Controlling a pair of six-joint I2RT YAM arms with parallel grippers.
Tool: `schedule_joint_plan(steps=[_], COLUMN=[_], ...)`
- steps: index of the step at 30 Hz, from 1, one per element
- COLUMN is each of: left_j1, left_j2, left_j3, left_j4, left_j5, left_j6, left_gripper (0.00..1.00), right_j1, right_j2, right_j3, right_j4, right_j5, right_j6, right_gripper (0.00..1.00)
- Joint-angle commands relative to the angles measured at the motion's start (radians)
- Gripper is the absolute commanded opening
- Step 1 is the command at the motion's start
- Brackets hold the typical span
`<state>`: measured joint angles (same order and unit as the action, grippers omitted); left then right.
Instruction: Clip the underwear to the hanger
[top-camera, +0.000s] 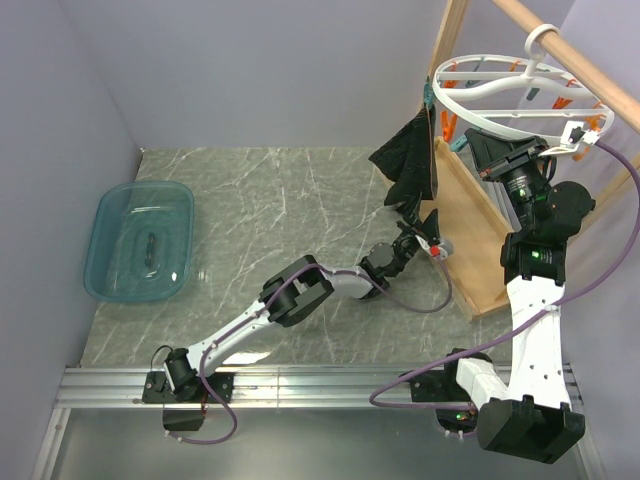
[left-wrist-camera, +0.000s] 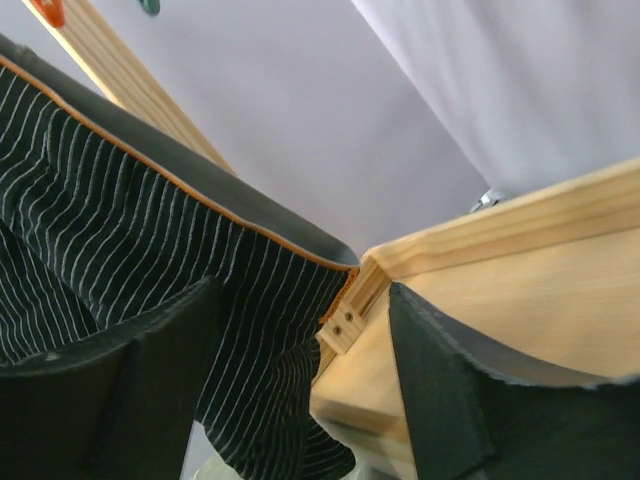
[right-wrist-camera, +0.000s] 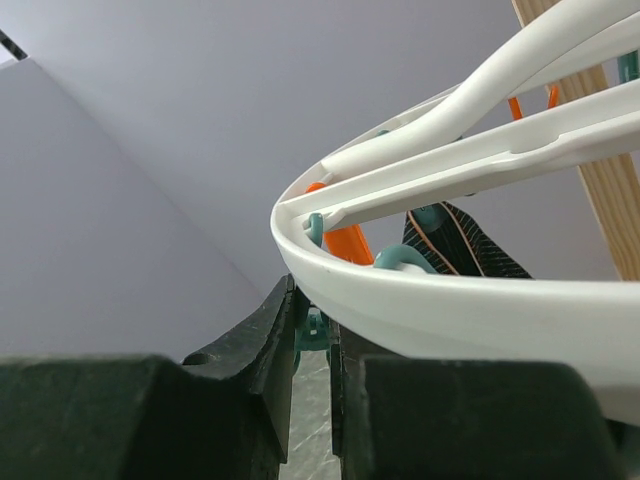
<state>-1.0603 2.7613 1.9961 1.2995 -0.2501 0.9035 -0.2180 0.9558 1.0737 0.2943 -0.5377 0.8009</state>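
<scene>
Grey-green marbled table (top-camera: 300, 190), lilac walls (top-camera: 250, 70). Underwear (top-camera: 408, 160), black w/ thin white stripes & orange-edged waistband, hangs limp at hanger's (right-wrist-camera: 450, 300) 9 o'clock rim, table's 1 o'clock. Left gripper (left-wrist-camera: 305, 290) spread; right gripper (right-wrist-camera: 313, 300) pinches teal clothespin (right-wrist-camera: 315, 328).

The table (top-camera: 300, 190) is viewed from high above and behind the arm bases, which lie along the bottom edge, with the hanger (top-camera: 500, 95) at upper right. From the left wrist the scene is seen upward and close past the left gripper (left-wrist-camera: 300, 295), with the underwear (left-wrist-camera: 120, 220) at left and the wooden frame (left-wrist-camera: 520, 280) at right. Past the right gripper (right-wrist-camera: 312, 320) the hanger's underside is seen very near, filling the right half. Garment and frame are shared with the top view; the striped patch at the right wrist view's centre is probably the same garment.
</scene>
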Motion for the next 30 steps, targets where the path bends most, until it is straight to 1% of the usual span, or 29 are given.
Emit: schedule_joint_plan(steps=[1,4,6,8,9,10,12,15,18,19,21,22,24,25,27,28,30], left_j1=[0.016,0.031,0.037,0.046,0.048,0.054,0.06,0.065,0.071,0.072,0.074,0.074,0.074,0.074,0.075,0.075,0.075], left_j2=[0.011,0.009,0.006,0.008,0.011,0.021,0.037,0.047,0.06,0.06,0.046,0.037,-0.001,-0.014,-0.04,-0.048,-0.071], left_j3=[0.049,0.07,0.079,0.095,0.104,0.116,0.153,0.182,0.211,0.214,0.205,0.175,0.133,0.1,0.079,0.058,0.034], left_j4=[0.188,0.192,0.195,0.201,0.201,0.198,0.181,0.159,0.147,0.15,0.158,0.173,0.19,0.196,0.213,0.222,0.259], left_j5=[-0.038,-0.048,-0.046,-0.028,-0.023,-0.018,-0.017,-0.011,-0.017,-0.017,-0.02,-0.015,-0.003,0.002,0.0,0.003,0.014], left_j6=[0.035,0.038,0.038,0.054,0.057,0.061,0.066,0.064,0.061,0.063,0.06,0.058,0.051,0.046,0.032,0.031,0.028], left_gripper=[0.71,0.66,0.65,0.7,0.74,0.81,0.83,0.82,0.73,0.63,0.52,0.41,0.29,0.21,0.14,0.05,0.0], right_j1=[0.02,0.022,0.022,0.025,0.025,0.025,0.028,0.026,0.026,0.026,0.028,0.028,0.028,0.029,0.029,0.029,0.028], right_j2=[-0.02,-0.023,-0.023,-0.02,-0.02,-0.019,-0.02,-0.02,-0.022,-0.023,-0.022,-0.02,-0.017,-0.014,-0.012,-0.014,-0.012], right_j3=[0.026,0.025,0.025,0.026,0.026,0.028,0.028,0.028,0.026,0.025,0.023,0.023,0.025,0.023,0.02,0.02,0.019], right_j4=[0.028,0.025,0.022,0.02,0.02,0.02,0.02,0.02,0.022,0.022,0.022,0.022,0.023,0.025,0.029,0.028,0.029], right_j5=[-0.039,-0.042,-0.041,-0.044,-0.044,-0.042,-0.042,-0.042,-0.041,-0.041,-0.041,-0.041,-0.041,-0.039,-0.038,-0.036,-0.034], right_j6=[0.024,0.026,0.026,0.024,0.026,0.027,0.03,0.034,0.037,0.038,0.037,0.037,0.032,0.031,0.029,0.029,0.024], right_gripper=[0.0,0.0,0.0,0.0,0.0,0.0,0.0,0.0,0.0,0.0,0.0,0.0,0.0,0.0,0.0,0.0,0.0])
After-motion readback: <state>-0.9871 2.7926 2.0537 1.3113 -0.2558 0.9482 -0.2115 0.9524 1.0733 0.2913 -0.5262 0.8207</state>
